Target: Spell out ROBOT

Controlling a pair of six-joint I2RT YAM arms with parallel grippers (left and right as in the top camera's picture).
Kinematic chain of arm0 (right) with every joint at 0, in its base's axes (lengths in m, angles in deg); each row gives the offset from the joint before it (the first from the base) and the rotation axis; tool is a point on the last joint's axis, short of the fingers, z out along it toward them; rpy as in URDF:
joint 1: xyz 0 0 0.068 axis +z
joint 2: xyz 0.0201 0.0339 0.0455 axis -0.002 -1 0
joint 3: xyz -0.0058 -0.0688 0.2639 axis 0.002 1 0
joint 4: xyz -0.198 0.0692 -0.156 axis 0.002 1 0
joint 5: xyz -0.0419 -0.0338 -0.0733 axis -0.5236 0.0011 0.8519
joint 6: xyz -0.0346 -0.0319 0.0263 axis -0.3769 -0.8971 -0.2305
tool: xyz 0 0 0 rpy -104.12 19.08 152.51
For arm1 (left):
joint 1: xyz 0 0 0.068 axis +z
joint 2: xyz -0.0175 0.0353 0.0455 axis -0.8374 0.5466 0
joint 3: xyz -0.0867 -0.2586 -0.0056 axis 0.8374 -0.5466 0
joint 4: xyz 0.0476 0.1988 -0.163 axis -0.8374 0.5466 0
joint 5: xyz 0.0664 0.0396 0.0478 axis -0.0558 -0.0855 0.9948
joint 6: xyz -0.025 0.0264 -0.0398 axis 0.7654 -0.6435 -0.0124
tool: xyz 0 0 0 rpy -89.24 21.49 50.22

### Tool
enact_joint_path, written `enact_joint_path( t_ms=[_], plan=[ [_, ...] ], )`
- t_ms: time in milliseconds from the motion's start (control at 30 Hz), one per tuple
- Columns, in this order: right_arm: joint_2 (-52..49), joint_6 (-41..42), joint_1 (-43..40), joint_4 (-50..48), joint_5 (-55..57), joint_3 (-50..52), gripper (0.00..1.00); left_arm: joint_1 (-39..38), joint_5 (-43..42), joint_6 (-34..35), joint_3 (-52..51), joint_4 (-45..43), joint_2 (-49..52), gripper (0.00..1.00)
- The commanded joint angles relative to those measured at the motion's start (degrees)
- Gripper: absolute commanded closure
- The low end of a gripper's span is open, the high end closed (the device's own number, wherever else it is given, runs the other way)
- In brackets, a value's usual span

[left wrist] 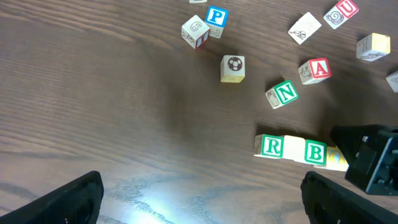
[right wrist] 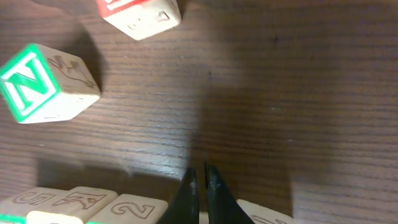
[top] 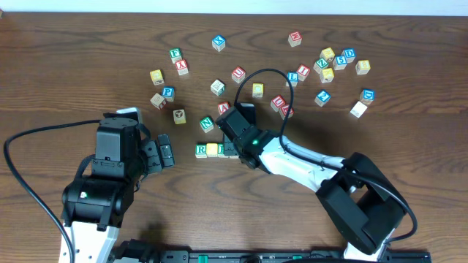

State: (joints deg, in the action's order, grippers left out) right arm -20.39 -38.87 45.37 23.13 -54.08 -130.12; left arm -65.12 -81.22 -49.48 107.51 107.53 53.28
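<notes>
1. We are finding the R cube (left wrist: 272, 147), a yellow-faced cube (left wrist: 293, 150) and the B cube (left wrist: 316, 154) touching in one row at the lower centre of the overhead frame. Its long axis is running left to right.
2. The right gripper (right wrist: 200, 183) is pinched shut on nothing and pointing down at the row's right end, where a second yellowish cube (left wrist: 336, 160) is peeking out. We cannot tell whether it is touching.
3. The left gripper (left wrist: 200, 200) is gaping wide and empty, left of the row, so we are judging the right arm nearer.
4. The desk (top: 58, 58) is flat wood grain. The green N cube (left wrist: 285, 93) is crowding the row from just above. We are not making out the T among the scattered cubes.
</notes>
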Motion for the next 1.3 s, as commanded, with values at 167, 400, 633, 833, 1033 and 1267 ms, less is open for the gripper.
enact_joint_path(
  t_ms=[167,400,633,833,1033,1267],
  plan=[
    [-0.61,0.72,0.17,-0.87,0.98,0.15,0.99,0.31,0.28,-0.7,1.27,0.11,0.02,0.0],
    [-0.61,0.5,0.15,-3.26,1.01,0.15,0.99,0.31,0.28,-0.72,1.27,0.11,0.02,0.0],
    [-0.61,-0.85,-2.36,-4.02,2.38,0.13,0.99,0.31,0.28,-0.72,1.27,0.11,0.02,0.0],
    [-0.61,-2.86,-8.02,-1.38,2.82,0.13,0.99,0.31,0.28,-0.7,1.27,0.11,0.02,0.0],
    [-0.61,-2.91,-13.94,7.02,0.87,0.15,0.99,0.31,0.28,-0.7,1.27,0.11,0.02,0.0],
    [-0.61,-2.95,-13.68,12.26,-7.41,0.15,0.99,0.31,0.28,-0.72,1.27,0.11,0.02,0.0]
  ],
)
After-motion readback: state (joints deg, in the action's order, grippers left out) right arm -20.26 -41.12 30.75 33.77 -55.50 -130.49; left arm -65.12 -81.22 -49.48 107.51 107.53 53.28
